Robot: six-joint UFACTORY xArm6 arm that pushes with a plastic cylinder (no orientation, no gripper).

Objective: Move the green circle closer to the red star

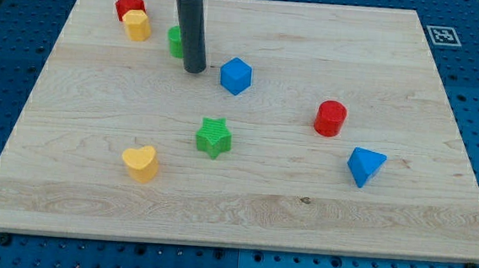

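Observation:
The green circle sits near the view's top left, partly hidden behind my rod. The red star lies further up and left, at the board's top edge, with a yellow block touching it just below. My tip rests on the board right beside the green circle, at its lower right, and seems to touch it. The green circle is a short gap to the right of the yellow block.
A blue cube sits just right of my tip. A green star lies mid-board, a yellow heart lower left, a red cylinder and a blue triangular block at the right. The wooden board ends on a blue pegboard.

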